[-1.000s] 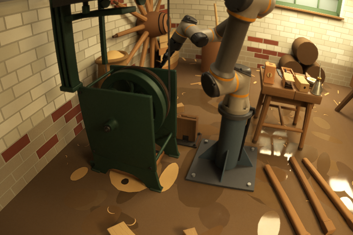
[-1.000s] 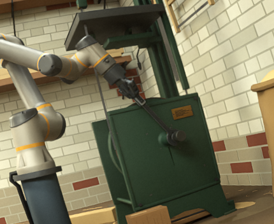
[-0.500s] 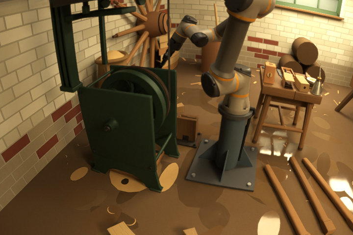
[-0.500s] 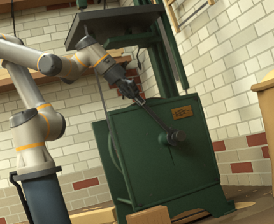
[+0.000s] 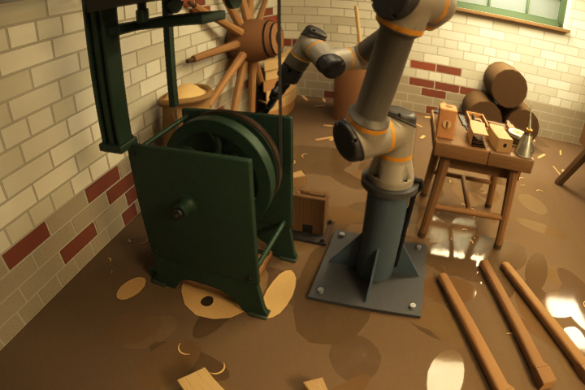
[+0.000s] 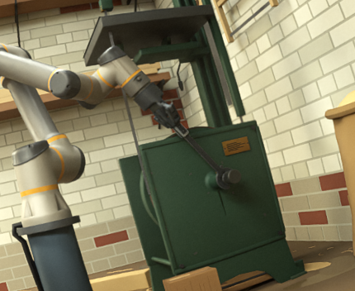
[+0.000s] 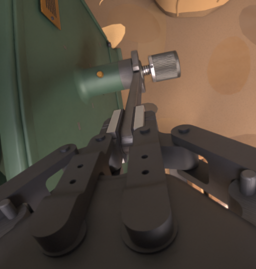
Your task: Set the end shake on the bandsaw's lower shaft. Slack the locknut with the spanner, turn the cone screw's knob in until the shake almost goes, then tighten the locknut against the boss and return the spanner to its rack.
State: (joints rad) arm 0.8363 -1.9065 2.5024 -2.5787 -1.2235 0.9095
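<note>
My gripper [image 7: 125, 116] is closed on the handle of the spanner [image 7: 131, 100], with a finger pad on each flat of the handle. It stands above and left of the green boss [image 7: 99, 80] on the bandsaw's rear panel [image 6: 214, 198]. The spanner [image 6: 200, 153] slopes down from my fingers [image 6: 171, 120] to the boss. Its head sits on the locknut [image 7: 135, 65] at the boss's end. The knurled knob [image 7: 164, 65] of the cone screw sticks out beyond the locknut, with a short run of thread showing between them. In the side camera the saw hides the spanner's head.
A sawdust-filled tub [image 6: 353, 173] stands right of the saw by the brick wall. A brass plate [image 6: 235, 145] is fixed to the panel above the boss. The saw table [image 6: 148, 29] overhangs my wrist. A wooden box [image 6: 192, 280] lies on the floor at the saw's foot.
</note>
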